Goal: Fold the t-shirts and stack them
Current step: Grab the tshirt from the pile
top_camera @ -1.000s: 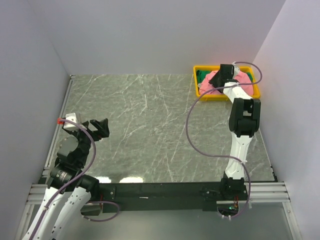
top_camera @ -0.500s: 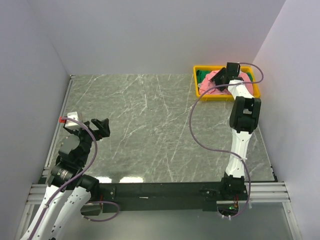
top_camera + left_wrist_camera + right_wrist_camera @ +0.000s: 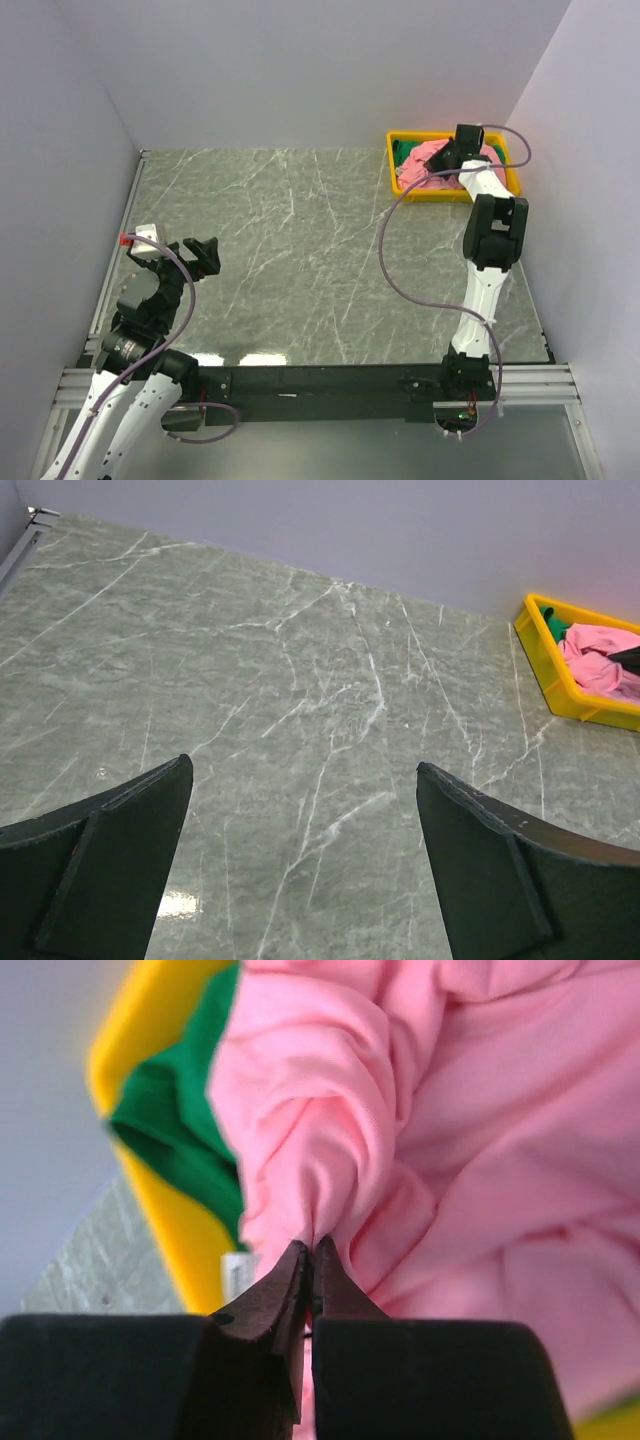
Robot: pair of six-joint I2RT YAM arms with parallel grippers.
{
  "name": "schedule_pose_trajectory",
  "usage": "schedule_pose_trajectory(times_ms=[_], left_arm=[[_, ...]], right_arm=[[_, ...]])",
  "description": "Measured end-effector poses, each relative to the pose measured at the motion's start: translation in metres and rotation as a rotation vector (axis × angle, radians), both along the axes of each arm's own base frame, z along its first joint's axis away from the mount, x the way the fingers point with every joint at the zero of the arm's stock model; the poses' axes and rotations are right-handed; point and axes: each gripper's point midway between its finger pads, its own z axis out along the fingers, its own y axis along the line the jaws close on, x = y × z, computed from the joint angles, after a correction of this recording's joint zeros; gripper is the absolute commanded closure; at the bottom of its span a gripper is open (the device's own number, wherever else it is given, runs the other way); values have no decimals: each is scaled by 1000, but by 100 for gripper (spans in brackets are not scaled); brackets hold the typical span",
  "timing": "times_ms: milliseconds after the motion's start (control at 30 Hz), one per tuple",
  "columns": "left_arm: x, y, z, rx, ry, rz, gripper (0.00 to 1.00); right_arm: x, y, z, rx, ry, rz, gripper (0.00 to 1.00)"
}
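1. Top external view.
   - Right gripper (image 3: 447, 160): at the end of the outstretched right arm, tips down in the pink t-shirt (image 3: 418, 168); the jaw gap is too small to read from here.
   - Pink t-shirt: crumpled in the yellow tray (image 3: 440, 197), filling most of it.
   - Green t-shirt (image 3: 403, 150): 2 dark patches, at the tray's far left corner and at its right end, partly under the pink cloth.
   - Yellow tray: at the far right corner of the marble table (image 3: 300, 250).
   - Left gripper (image 3: 200, 255): jaws spread wide, holding nothing, over the near left part of the table, well apart from the tray.

2. Left wrist view.
   - Left gripper (image 3: 303, 770): 2 dark fingers (image 3: 120, 830) set far apart at the bottom of the frame, with bare marble between them.
   - Yellow tray (image 3: 545, 670): at the right edge, far off.
   - Contents: the pink t-shirt (image 3: 600, 655) heaped inside, with a bit of the green t-shirt (image 3: 556, 628) at the far end.

3. Right wrist view.
   - Right gripper (image 3: 312, 1250): both tips pressed together, pinching 1 gathered fold of the pink t-shirt (image 3: 450, 1140), whose creases run down into the tips.
   - Green t-shirt (image 3: 190, 1130): to the left, lying against the tray wall (image 3: 150, 1020) and tucked behind the pink cloth.
   - White label (image 3: 237, 1275): just left of the tips; what it is attached to cannot be told.
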Motion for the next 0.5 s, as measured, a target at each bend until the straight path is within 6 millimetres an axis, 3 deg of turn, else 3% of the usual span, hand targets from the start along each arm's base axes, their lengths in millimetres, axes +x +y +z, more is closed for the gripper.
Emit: schedule_pose_trajectory(times_ms=[100,367,500], left_arm=[[-1,0,1,-2,-5,-3,1],[-4,0,6,-9,-25,-6,1],[-6,1,8,-13,-34,-7,1]], right_arm=[[-10,-1,39,-36,-50,-6,100],[-42,8,213,-197,-363,-6,100],[-67,23,267,-262,-464,18,100]])
